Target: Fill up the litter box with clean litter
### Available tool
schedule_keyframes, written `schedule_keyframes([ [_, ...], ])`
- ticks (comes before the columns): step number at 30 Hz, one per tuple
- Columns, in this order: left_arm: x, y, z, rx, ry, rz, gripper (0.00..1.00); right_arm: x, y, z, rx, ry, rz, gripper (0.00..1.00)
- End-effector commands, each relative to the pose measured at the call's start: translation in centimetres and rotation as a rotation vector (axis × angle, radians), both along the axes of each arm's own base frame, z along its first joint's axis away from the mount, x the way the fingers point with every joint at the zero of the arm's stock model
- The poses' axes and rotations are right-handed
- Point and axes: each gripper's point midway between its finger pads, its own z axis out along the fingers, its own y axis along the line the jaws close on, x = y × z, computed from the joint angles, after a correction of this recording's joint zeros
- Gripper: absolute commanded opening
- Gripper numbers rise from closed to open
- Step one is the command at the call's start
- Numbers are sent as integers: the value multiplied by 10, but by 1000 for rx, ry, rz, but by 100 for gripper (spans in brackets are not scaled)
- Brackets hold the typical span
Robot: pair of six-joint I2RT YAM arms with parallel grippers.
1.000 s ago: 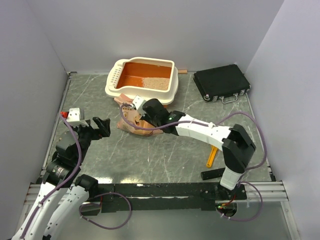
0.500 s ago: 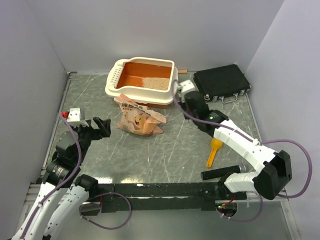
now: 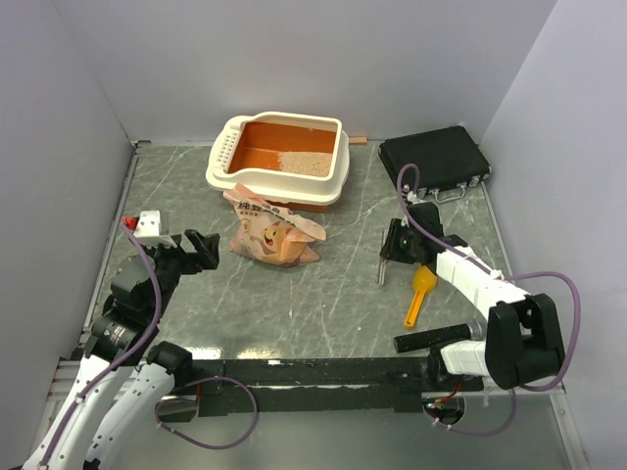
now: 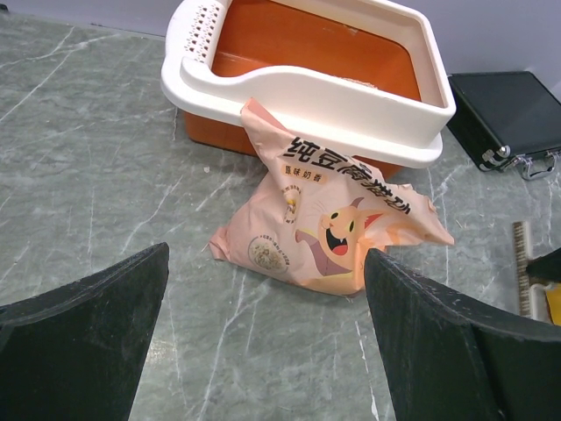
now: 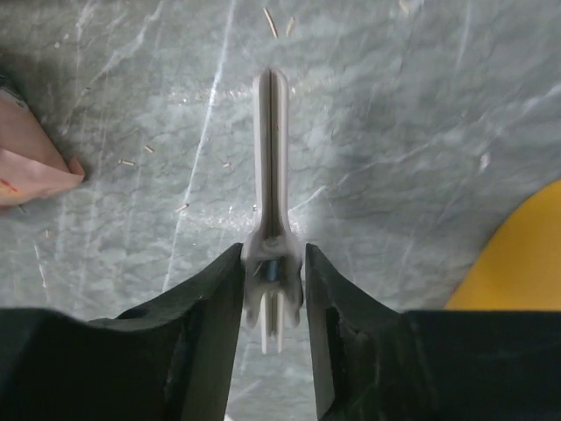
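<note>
Beside the scoop (image 3: 419,294), the right gripper (image 5: 273,254) pinches a grey clip (image 5: 272,132) in narrow jaws; the left gripper (image 3: 201,250) gapes wide, empty. Likely unsealed, the slumped litter bag (image 4: 329,232) could spill when lifted.

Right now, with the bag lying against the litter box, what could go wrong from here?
1. The bag lies on its side against the litter box rim. If it is grabbed by the wrong end, it could spill its contents onto the table.
2. The grey clip sits between the fingers of the right gripper, close to the yellow scoop. If it slips, it may land on the scoop.
</note>
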Motion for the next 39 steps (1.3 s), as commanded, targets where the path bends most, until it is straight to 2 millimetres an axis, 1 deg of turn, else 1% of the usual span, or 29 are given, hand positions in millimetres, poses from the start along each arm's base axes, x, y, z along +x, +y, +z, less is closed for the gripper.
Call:
schedule_keyframes([
  [1,2,-2,9,6,-26,-14,97,8,12,-5,135,-3,-47,45],
  [4,3,-3,8,9,-22,-16,97,6,9,-14,150,13,-74,55],
  [5,3,-3,9,8,-23,-16,97,5,9,-18,150,24,-71,60],
  [7,4,-3,8,9,-20,-16,97,5,9,-17,147,28,-72,65],
  [8,4,-4,7,10,-19,-17,97,6,10,-12,149,14,-62,68],
  [10,5,-4,6,10,-17,-20,97,8,13,4,143,-36,-22,70],
  [11,5,-5,6,11,-19,-23,97,9,14,20,144,-89,-3,72],
  [14,7,-8,3,13,-8,-36,97,10,25,56,142,-208,103,73],
  [15,8,-12,3,15,-5,-57,97,11,31,69,148,-246,150,74],
  [16,10,-16,-1,18,13,-69,97,9,38,77,170,-255,188,74],
  [17,11,-19,1,13,17,-84,97,9,42,83,181,-268,210,74],
  [18,11,-27,0,10,33,-123,97,12,48,96,187,-297,240,75],
  [19,14,-34,-4,7,67,-145,97,11,53,101,205,-305,265,75],
  [20,16,-38,8,-8,60,-166,97,13,57,107,213,-320,282,75],
  [22,22,-52,5,-13,113,-217,97,14,65,120,240,-344,313,75],
  [23,25,-57,17,-23,108,-235,97,15,68,126,251,-362,321,75],
  [24,35,-63,8,-18,163,-242,97,14,72,131,259,-373,336,75],
  [25,38,-68,7,-21,188,-255,97,14,73,134,264,-382,339,75],
  [26,43,-70,15,-25,189,-256,97,14,75,137,273,-393,345,75],
  [27,54,-71,4,-16,237,-242,97,11,79,138,278,-397,357,75],
  [29,68,-70,5,-11,251,-221,97,8,82,139,287,-405,360,76],
  [30,81,-64,-8,-1,297,-190,97,8,86,142,296,-419,369,76],
  [32,98,-57,-17,4,327,-160,97,2,95,143,311,-417,384,76],
  [33,112,-48,-33,6,373,-131,97,2,97,144,308,-425,387,76],
  [35,129,-38,-41,-6,376,-107,97,-5,108,144,316,-418,405,76],
  [36,138,-34,-54,-3,403,-93,97,-8,112,144,323,-421,419,76],
  [37,144,-29,-58,-9,408,-91,97,-11,116,144,327,-415,432,76],
  [38,148,-25,-60,-53,417,-134,97,-17,120,142,335,-403,447,76],
  [39,158,-21,-66,-78,421,-145,97,-21,123,141,342,-397,462,76],
])
